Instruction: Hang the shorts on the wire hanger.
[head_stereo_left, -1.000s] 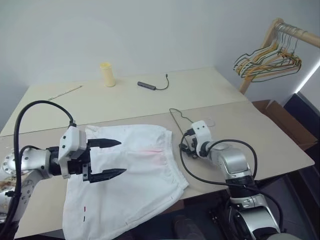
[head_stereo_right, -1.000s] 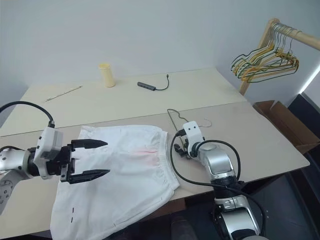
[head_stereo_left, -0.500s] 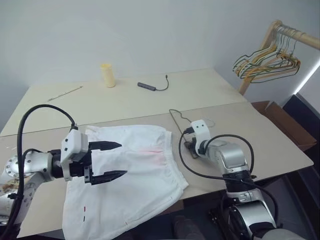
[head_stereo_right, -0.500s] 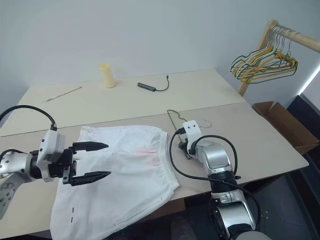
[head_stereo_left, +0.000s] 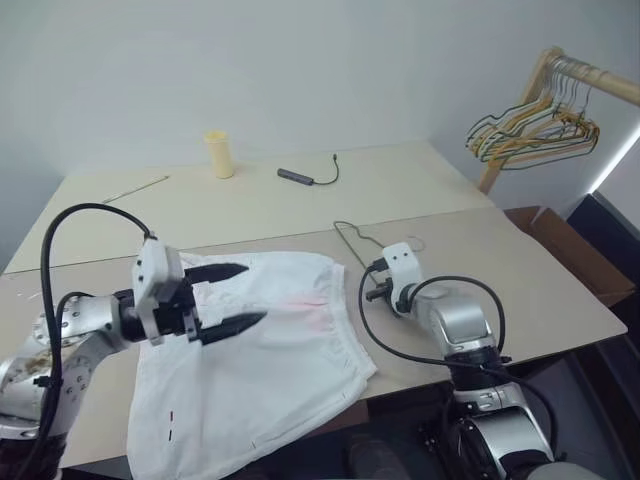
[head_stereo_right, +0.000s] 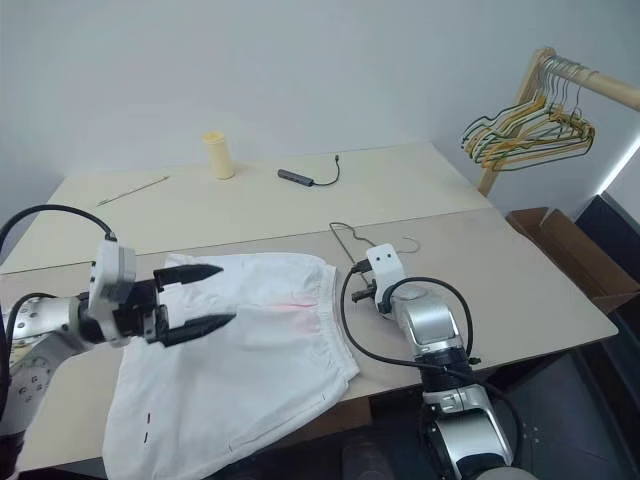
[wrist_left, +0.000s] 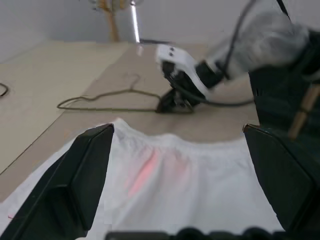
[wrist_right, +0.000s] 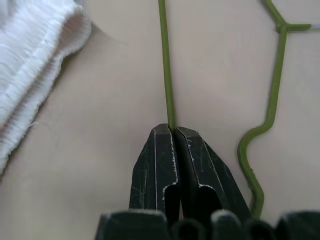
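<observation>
The white shorts (head_stereo_left: 262, 345) lie flat on the near table, waistband toward my right arm, with a faint pink smudge in the middle. The thin olive wire hanger (head_stereo_left: 349, 238) lies on the table just past the waistband. My right gripper (wrist_right: 173, 131) is shut on one straight wire of that hanger, and the hanger's bent hook wire (wrist_right: 274, 75) runs alongside. My left gripper (head_stereo_left: 240, 297) hovers open and level over the left part of the shorts, holding nothing. The left wrist view looks across the shorts (wrist_left: 175, 175) to the hanger (wrist_left: 107, 95) and my right gripper (wrist_left: 169, 104).
A yellow cup (head_stereo_left: 218, 153), a dark adapter with its cable (head_stereo_left: 296, 176) and a thin stick (head_stereo_left: 132, 187) sit on the far table. A wooden rack with a bunch of coloured hangers (head_stereo_left: 535, 125) stands at the right, with a cardboard box (head_stereo_left: 560, 240) below it.
My right gripper has closed on the hanger wire without shifting. My left gripper has moved forward over the shorts and rolled, still open.
</observation>
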